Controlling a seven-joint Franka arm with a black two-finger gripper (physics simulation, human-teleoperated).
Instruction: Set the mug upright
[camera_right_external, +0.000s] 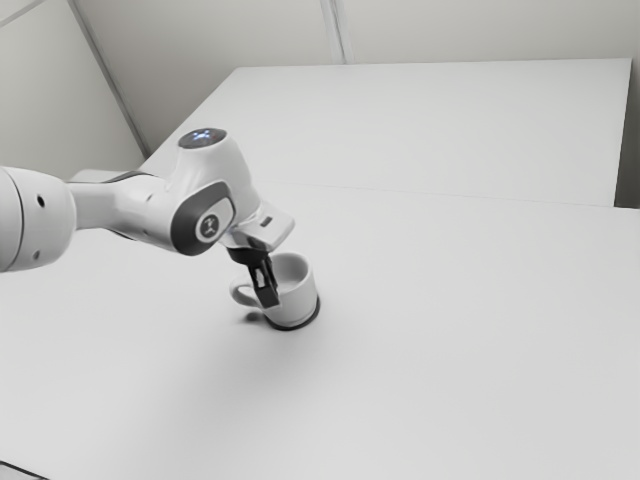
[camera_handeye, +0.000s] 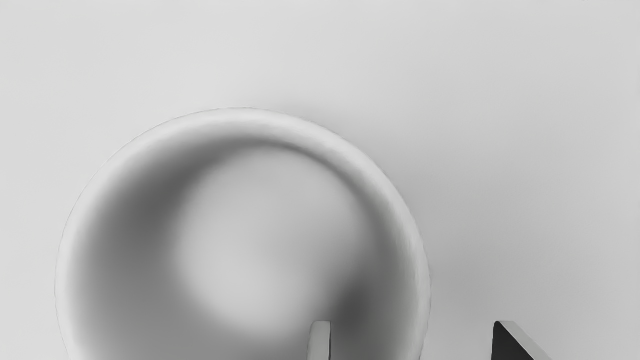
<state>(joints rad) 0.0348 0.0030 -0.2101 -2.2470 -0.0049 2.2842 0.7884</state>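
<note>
Our gripper (camera_right_external: 270, 293) reaches down, in the exterior view, by the exterior view's left side of the mug (camera_right_external: 298, 296); the mug stands on the table (camera_right_external: 440, 330), slightly to the exterior view's left of centre, its opening upward and its handle (camera_right_external: 239, 291) toward the exterior view's left; we judge the righting done.

Through the wrist view, our fingers (camera_handeye: 320, 342) are spread, one over the mug's inside and one outside, with the rim (camera_handeye: 423, 280) between them and gaps either side; the inner floor (camera_handeye: 270, 225) faces up; only backing away cleanly seems left.
</note>
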